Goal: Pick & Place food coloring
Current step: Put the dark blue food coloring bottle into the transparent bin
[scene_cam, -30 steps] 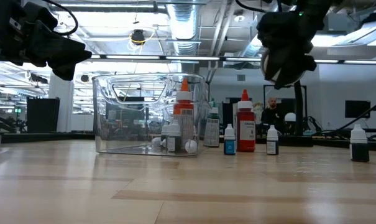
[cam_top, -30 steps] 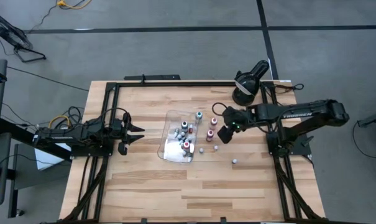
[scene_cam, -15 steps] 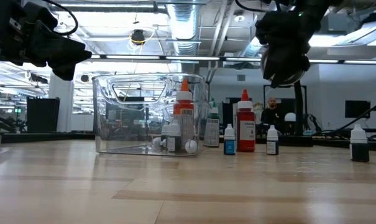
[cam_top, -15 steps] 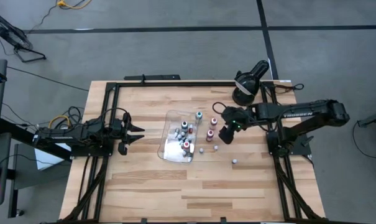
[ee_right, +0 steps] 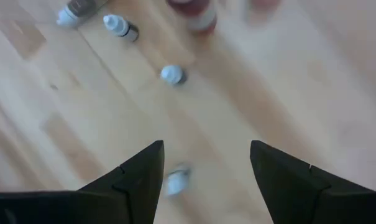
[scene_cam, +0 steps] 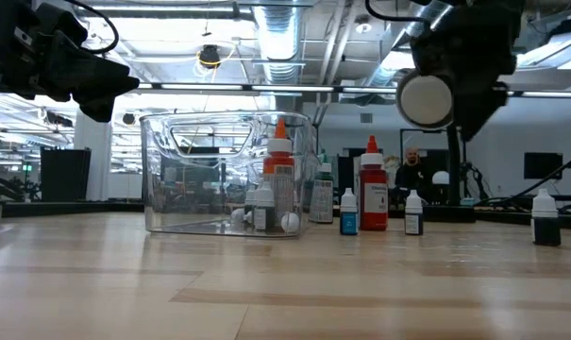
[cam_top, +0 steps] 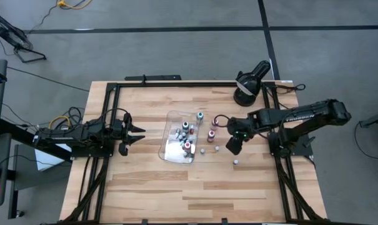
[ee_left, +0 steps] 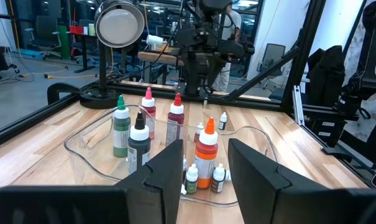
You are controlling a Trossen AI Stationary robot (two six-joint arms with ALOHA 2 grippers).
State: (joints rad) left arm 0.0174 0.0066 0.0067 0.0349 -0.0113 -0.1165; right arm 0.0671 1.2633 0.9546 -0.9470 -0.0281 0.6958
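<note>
on wood table [cam_top: 151,181]; tray [cam_top: 171,150], bottles [cam_top: 210,134] | grey floor [cam_top: 176,44]

Pale wood-plank table [cam_top: 151,181], clear glossy plastic tray [scene_cam: 162,170], matt black frame [cam_top: 151,84]

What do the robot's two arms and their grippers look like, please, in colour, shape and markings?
Both arms are dark, jointed and slim. The right arm bears pale lettering along its forearm, and a small green light glows near the right gripper. The left gripper has two dark, angular fingers. Coloured cables trail behind the left arm.
</note>
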